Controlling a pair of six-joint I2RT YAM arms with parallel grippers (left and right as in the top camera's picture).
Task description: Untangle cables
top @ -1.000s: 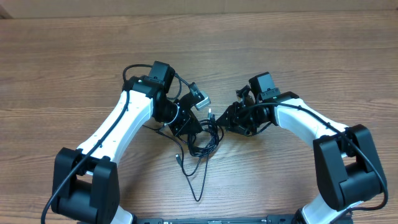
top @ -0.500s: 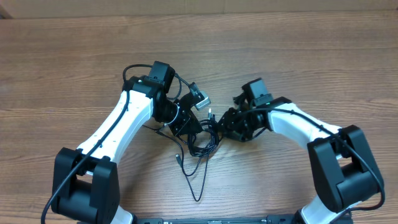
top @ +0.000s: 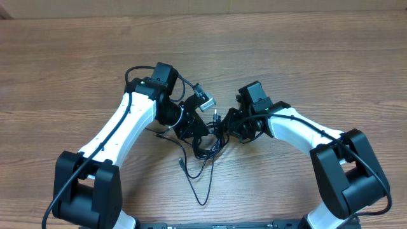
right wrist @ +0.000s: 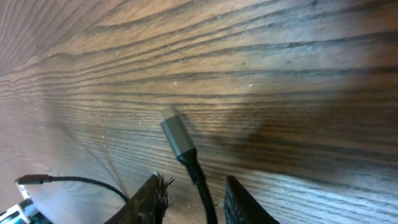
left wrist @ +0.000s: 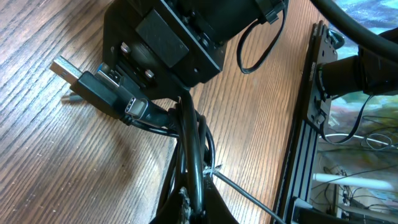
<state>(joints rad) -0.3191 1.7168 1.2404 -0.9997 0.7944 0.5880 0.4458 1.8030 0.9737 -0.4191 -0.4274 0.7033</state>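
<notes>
Wooden table (top: pixel 76 63). Left gripper (left wrist: pixel 189 202) clenched on the cables (top: pixel 206 149). Right gripper (right wrist: pixel 196 193), fingers apart, straddles a silver-tipped cord (right wrist: pixel 176 135).

Wood-grain table (top: pixel 70 57), perhaps laminate

No legible txt, labels, brands or nos. on anything in any view.
</notes>
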